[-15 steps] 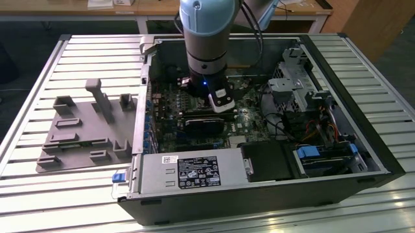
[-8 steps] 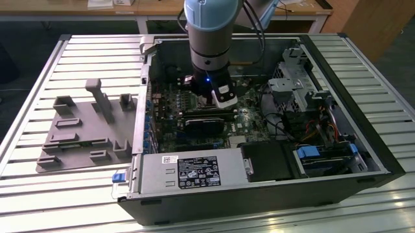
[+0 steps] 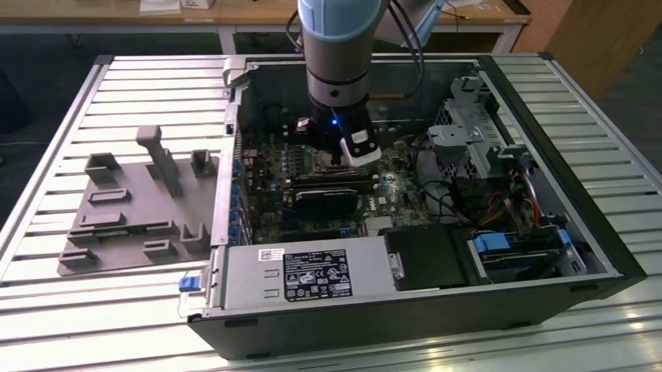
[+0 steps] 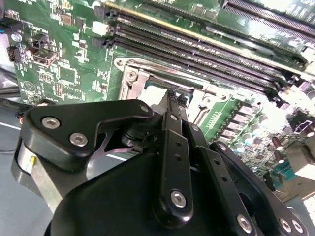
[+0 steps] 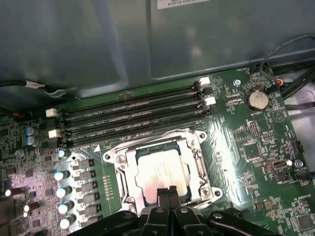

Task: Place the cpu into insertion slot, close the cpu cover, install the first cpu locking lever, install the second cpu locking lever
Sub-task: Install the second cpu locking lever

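The cpu point(image 5: 162, 172), a pale silver square chip, lies in the insertion slot point(image 5: 116, 158) on the green board. The cpu cover point(image 5: 130, 169), a thin silver frame, lies flat around it with the chip showing through its window. My gripper point(image 5: 168, 192) is shut, fingertips pressed together with nothing visible between them, right at the edge of the socket frame nearest the wrist. In the second wrist view my gripper point(image 4: 171, 94) points down at the insertion slot point(image 4: 142, 81). In the exterior view my gripper point(image 3: 346, 157) hangs low inside the open computer case, over the board.
Long black memory slots point(image 5: 133, 115) run beside the socket. A row of capacitors point(image 5: 61, 191) and a coin battery point(image 5: 257, 100) sit on the board. The grey power supply box point(image 3: 305, 275) and drive cage point(image 3: 486, 147) hem in the board. A grey fixture plate point(image 3: 135, 209) lies at the exterior view's left.
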`<state>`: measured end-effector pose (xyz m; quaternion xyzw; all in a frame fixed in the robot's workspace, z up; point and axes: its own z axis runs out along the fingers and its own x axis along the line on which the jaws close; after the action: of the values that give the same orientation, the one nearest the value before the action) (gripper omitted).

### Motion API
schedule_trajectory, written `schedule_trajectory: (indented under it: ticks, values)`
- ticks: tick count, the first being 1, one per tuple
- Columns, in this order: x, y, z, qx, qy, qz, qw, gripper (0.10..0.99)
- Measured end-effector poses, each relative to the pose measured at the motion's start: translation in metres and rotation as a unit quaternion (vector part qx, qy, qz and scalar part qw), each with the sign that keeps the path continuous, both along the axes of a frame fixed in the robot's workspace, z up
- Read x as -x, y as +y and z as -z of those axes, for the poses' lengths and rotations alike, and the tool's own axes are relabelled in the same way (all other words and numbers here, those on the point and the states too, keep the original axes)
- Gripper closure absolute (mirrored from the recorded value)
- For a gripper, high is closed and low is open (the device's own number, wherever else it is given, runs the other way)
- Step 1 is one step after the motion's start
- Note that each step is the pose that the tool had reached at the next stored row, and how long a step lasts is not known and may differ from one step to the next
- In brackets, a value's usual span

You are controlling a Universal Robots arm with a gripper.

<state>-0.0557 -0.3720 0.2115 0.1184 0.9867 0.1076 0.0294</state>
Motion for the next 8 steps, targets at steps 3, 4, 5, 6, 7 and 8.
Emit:
schedule_trajectory:
  ticks: [3,4,5,6,7,8]
  values:
    - [-0.0005,0.0051,0.0,0.0031,0.0,0.0,1.0,0.984]
    - [-0.0007,0.0071,0.0,0.0045,0.0,0.0,1.0,0.984]
    - [-0.0009,0.0092,0.0,0.0062,0.0,0.0,1.0,0.984]
    - [-0.0011,0.0111,0.0,0.0083,0.0,0.0,1.0,0.984]
    - [-0.0012,0.0125,0.0,0.0098,0.0,0.0,1.0,0.984]
    - [-0.0012,0.0136,-0.0001,0.011,0.0,0.0,0.9999,0.984]
